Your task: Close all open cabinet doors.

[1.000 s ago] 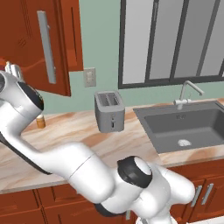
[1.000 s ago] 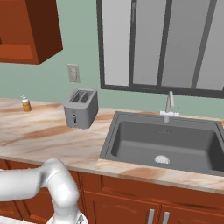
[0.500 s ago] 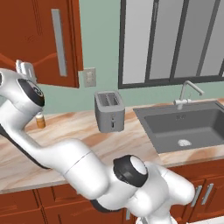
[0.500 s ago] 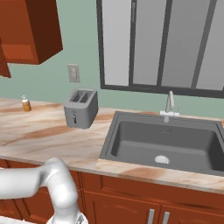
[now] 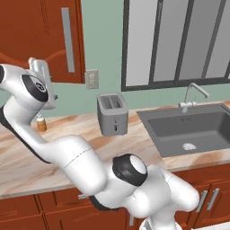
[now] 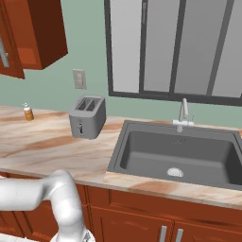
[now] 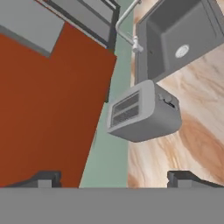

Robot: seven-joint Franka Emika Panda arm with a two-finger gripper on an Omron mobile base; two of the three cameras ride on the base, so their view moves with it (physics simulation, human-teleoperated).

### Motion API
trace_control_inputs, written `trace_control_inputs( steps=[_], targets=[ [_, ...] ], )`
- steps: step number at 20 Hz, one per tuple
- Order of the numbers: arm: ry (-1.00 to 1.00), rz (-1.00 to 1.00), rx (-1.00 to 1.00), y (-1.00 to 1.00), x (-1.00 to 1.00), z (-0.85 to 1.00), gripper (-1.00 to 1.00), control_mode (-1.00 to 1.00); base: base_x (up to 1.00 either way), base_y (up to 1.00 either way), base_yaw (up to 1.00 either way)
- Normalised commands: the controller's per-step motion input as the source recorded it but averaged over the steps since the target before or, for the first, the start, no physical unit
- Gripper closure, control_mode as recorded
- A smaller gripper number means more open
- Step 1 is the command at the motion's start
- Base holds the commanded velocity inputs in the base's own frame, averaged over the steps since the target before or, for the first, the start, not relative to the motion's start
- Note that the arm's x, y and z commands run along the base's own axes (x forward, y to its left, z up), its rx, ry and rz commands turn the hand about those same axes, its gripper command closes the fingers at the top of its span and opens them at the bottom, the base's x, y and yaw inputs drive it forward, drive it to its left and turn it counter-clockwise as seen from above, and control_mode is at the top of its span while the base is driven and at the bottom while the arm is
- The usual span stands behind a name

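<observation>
Two-finger gripper (image 7: 113, 178): dark fingertips (image 7: 43, 179) set wide apart, empty, raised beside the reddish-brown wooden cabinet door (image 5: 42, 40) with its long vertical silver bar handle (image 5: 68, 39), above the marbled counter (image 5: 81, 134). Grey two-slot toaster (image 5: 112, 114), small orange bottle (image 5: 41, 123), dark grey sink (image 5: 191, 130). No legible writing.

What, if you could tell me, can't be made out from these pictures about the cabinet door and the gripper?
- Cabinet door: left and top cut off by the left base view's edges, so whether it is fully shut is unclear.
- Gripper: just its fingertips rise at the hand view's bottom; contact with the door is unreadable.
- Small bottle: too small to identify.
</observation>
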Motion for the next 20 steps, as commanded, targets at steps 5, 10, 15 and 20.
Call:
trace_control_inputs(
  steps=[5, 10, 15, 20],
  targets=[
    [0.0, -0.24, 0.0, -0.53, 0.22, 0.1, -1.0, -1.0, 0.0, 0.0, 0.0],
    [0.0, -0.24, 0.01, -0.42, 0.36, 0.0, -1.0, -1.0, 0.0, 0.0, 0.0],
    [0.0, -0.22, 0.01, -0.28, 0.31, 0.0, -1.0, -1.0, 0.0, 0.0, 0.0],
    [0.0, -0.11, 0.09, -0.06, 0.35, -0.11, -1.0, -1.0, 0.0, 0.0, 0.0]
  ],
)
